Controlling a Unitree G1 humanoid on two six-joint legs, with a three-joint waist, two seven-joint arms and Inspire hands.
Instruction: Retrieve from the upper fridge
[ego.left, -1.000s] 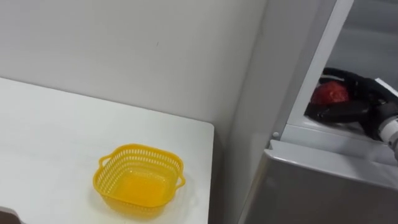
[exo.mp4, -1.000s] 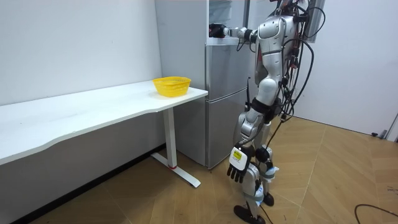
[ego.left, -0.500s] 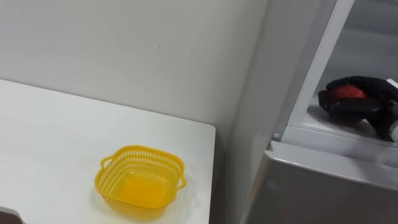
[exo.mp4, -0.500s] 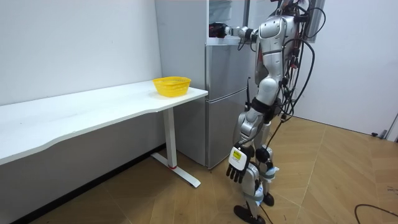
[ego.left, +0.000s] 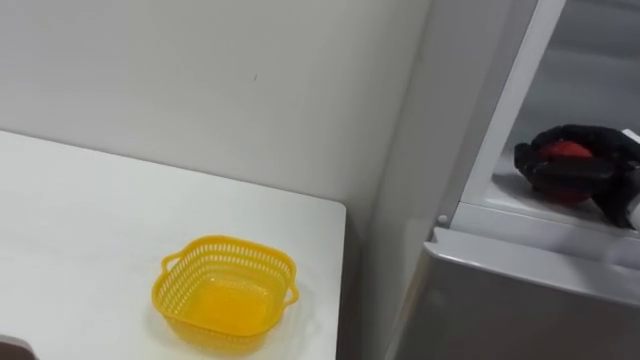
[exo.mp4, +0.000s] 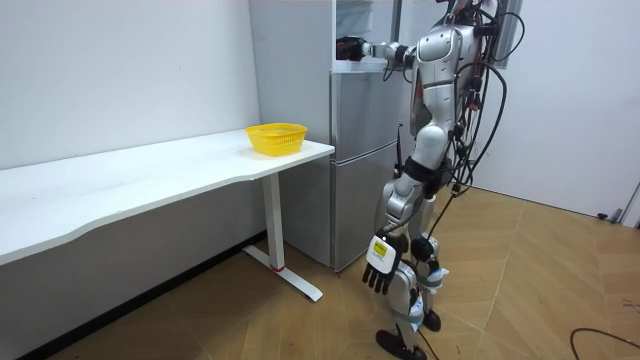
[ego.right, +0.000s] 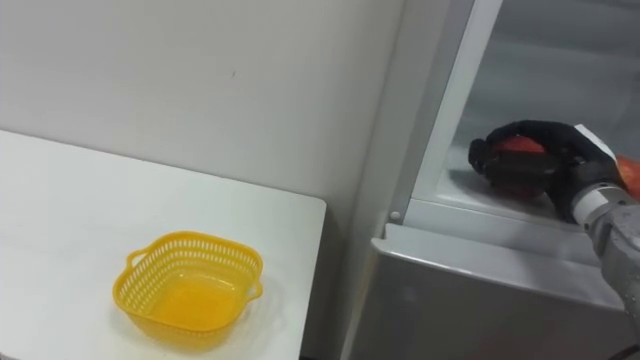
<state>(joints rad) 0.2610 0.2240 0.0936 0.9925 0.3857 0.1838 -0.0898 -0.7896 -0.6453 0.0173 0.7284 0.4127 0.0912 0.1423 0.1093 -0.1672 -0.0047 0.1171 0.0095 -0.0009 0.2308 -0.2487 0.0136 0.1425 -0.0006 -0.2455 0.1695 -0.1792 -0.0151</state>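
Red fruit (ego.right: 513, 147) — within right hand (ego.right: 556, 150)

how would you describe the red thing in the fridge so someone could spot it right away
Start at the grey fridge right of the white table, its upper compartment open. On the shelf just inside, the robot's right hand is curled round a round red item. Black fingers wrap it, and it is red, unlike the yellow basket out on the table.

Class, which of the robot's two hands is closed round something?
The right hand, up in the fridge, is curled round a red fruit. The left hand hangs open beside its leg and holds nothing.
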